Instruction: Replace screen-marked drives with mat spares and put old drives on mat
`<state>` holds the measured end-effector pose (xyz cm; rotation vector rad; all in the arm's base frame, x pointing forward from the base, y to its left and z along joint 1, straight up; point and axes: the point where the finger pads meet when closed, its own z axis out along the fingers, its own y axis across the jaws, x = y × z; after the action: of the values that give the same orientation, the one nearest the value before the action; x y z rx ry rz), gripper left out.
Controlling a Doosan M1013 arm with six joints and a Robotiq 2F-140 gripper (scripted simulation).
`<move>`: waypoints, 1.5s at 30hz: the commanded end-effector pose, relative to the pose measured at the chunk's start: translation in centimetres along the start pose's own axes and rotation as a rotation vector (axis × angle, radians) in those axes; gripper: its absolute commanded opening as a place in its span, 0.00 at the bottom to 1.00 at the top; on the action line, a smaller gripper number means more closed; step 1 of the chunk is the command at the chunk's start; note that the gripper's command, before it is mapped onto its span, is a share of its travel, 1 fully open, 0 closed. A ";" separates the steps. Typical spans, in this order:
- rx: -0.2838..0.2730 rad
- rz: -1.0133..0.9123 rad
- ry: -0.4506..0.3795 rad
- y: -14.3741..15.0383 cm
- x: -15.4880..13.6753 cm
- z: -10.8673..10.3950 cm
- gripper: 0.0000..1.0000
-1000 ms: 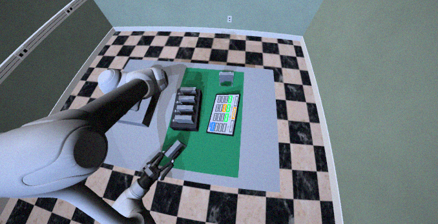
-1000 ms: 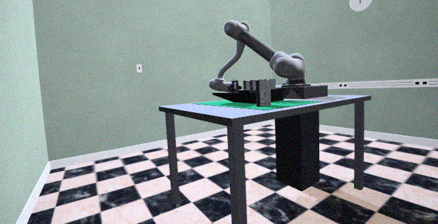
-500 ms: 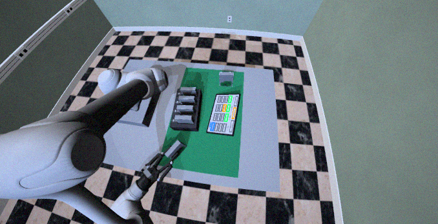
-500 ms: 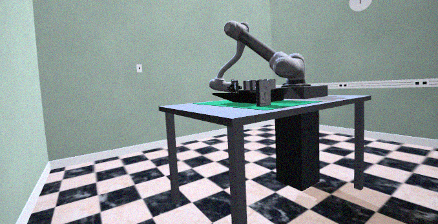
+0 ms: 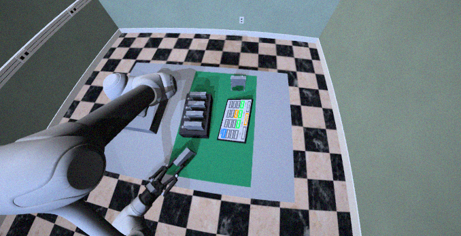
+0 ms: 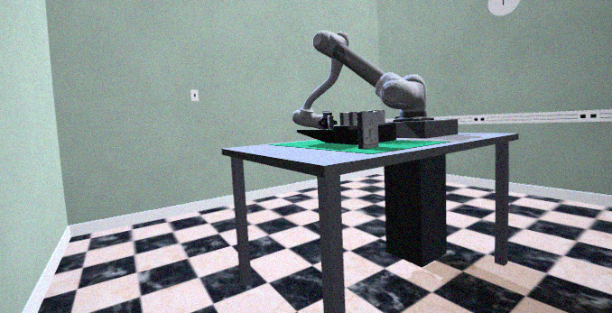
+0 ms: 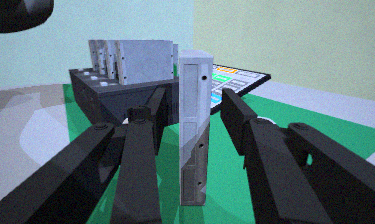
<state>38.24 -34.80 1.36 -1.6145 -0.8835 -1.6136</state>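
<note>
Four grey, slab-like drives (image 5: 194,126) (image 6: 349,118) (image 7: 146,61) stand upright in a row in the dark dock (image 5: 209,120) (image 6: 387,132) (image 7: 134,102), which rests on the green bench mat (image 5: 217,166) (image 6: 311,145) (image 7: 294,120). One spare drive (image 5: 183,156) (image 7: 195,125) stands upright near the dock's end — apart from it, angled to the row — and the other spare (image 5: 238,82) (image 6: 368,130) stands upright near the tilted screen (image 5: 235,120) (image 7: 239,82), whose panel shows green, orange and blue marks.

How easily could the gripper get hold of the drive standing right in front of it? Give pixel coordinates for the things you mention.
Probably quite easily: the gripper (image 5: 173,171) (image 7: 193,102) looks open, wider than the upright drive (image 5: 183,157) (image 7: 194,125), with a gap on each side. Nothing seems to stand between them.
</note>
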 end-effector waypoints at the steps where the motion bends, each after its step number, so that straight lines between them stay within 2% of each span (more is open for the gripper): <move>1: 0.000 -0.001 0.000 0.0 0.1 -0.6 0.40; 10: 0.000 -0.001 0.000 0.0 0.1 -3.0 0.40; 22: 0.000 -0.001 0.000 0.0 0.1 -4.6 0.40; 45: 0.000 -0.001 0.000 0.0 0.3 -4.9 0.40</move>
<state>35.57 -38.95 1.57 -1.6142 -0.8838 -1.6132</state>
